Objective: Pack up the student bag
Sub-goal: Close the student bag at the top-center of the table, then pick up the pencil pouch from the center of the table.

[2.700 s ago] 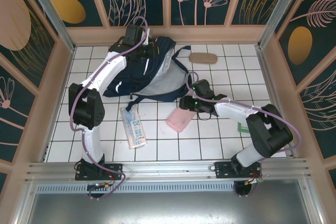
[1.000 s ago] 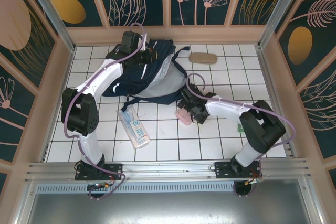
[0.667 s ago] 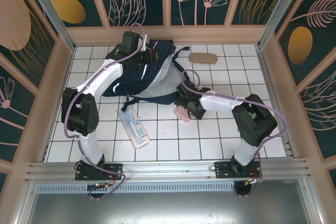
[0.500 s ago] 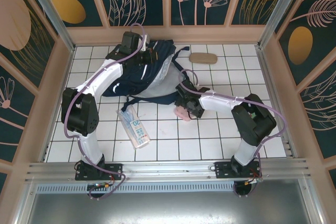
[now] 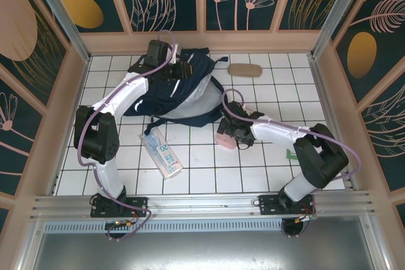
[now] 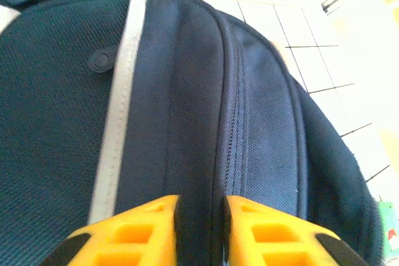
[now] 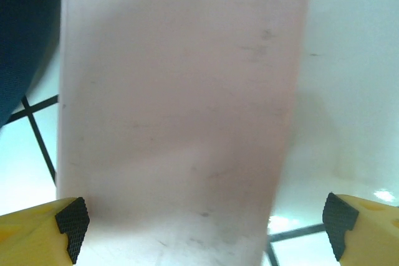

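My left gripper [image 6: 199, 207], at frame bottom, sits barely parted over a bag [image 6: 62, 123] ridge; I can't tell if it grips. My right gripper [image 7: 206, 222] gapes wide, straddling a pink case [image 7: 181, 91].

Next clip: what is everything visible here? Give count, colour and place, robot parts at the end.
student bag: one, navy with grey-white patches and stripe, far left-centre of the table.
pouch: one, tan, far side, right of the bag.
pink item: one, pale pink, flat, by the bag's near right corner.
packet: one, pale with blue print reading "20", in front of the bag.
green item: one, green, mostly hidden beside the right arm.
table: one, white tiles.
left tool: one, orange fingers close together astride a seam of the bag.
right tool: one, yellow fingers with black pads, wide open either side of the pink item.
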Robot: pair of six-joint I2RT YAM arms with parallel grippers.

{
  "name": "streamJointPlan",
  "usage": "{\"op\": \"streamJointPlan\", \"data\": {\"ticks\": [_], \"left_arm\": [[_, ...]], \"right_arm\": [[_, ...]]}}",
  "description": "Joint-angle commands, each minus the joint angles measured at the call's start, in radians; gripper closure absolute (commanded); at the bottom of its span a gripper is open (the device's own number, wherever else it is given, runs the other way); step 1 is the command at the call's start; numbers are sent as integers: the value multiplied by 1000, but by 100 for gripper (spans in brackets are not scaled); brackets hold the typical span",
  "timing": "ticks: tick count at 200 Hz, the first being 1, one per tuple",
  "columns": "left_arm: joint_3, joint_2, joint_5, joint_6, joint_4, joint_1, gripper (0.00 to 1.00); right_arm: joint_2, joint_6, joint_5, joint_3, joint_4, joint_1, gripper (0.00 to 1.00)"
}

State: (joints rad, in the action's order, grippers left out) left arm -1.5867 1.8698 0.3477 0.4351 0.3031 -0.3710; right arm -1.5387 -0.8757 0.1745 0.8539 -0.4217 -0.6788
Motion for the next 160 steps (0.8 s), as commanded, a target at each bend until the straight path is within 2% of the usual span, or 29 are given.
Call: {"op": "streamJointPlan", "data": {"ticks": [1,17,35,39,73,105,160], "left_arm": [[37,-13,11,0,14,10,71],[68,-35,2,2,23,-3,63],[117,-64,-10,3,16,-44,63],[131,-69,-10,4,13,-55,63],[249,-61,16,26,-28,-194,69],[310,-1,13,43,-59,-302,73],[345,95,32,53,-86,-380,75]], "right_arm": [[105,29,-44,-56,30,45,1],[172,31,-102,-109,87,89,3],[254,19,-154,-191,165,126,9],[268,20,-188,-210,186,159,11],[362,-7,-301,-341,332,232,22],[349,-25,-366,-401,442,254,29],[262,-37,-416,-427,562,257,37]]}}
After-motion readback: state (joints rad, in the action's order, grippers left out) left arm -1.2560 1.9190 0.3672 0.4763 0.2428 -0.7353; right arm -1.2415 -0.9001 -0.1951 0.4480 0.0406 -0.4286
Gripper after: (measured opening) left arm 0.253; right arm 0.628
